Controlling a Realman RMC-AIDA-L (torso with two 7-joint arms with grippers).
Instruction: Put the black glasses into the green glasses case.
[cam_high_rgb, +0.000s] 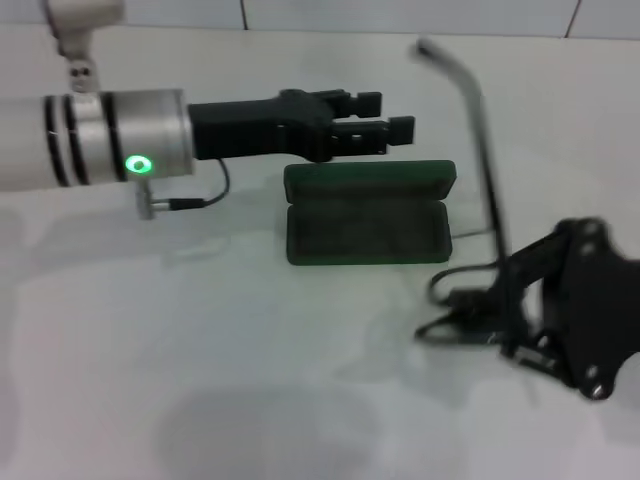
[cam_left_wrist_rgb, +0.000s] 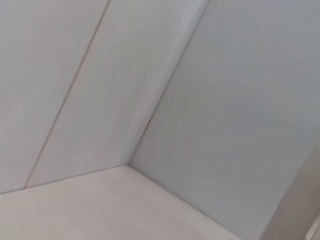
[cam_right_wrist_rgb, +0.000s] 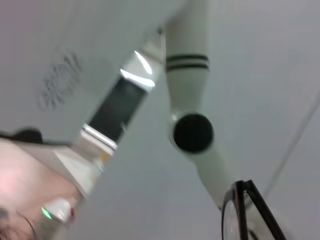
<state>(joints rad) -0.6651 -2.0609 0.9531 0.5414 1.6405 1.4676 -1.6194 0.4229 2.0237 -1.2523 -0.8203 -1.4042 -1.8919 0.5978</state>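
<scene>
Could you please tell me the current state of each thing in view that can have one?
green glasses case: open, lid folded back, nothing inside, flat on the table.
black glasses: held by the right gripper, off the table beside the case, one temple sticking up; not yet in the case.
right gripper: shut on the glasses, raised beside the case.
left gripper: open, holding nothing, hovering over the lid's far edge.

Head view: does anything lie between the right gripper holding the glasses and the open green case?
No. In the head view only bare white table separates the right gripper, shut on the thin black-framed glasses, from the dark green rectangular case.
</scene>
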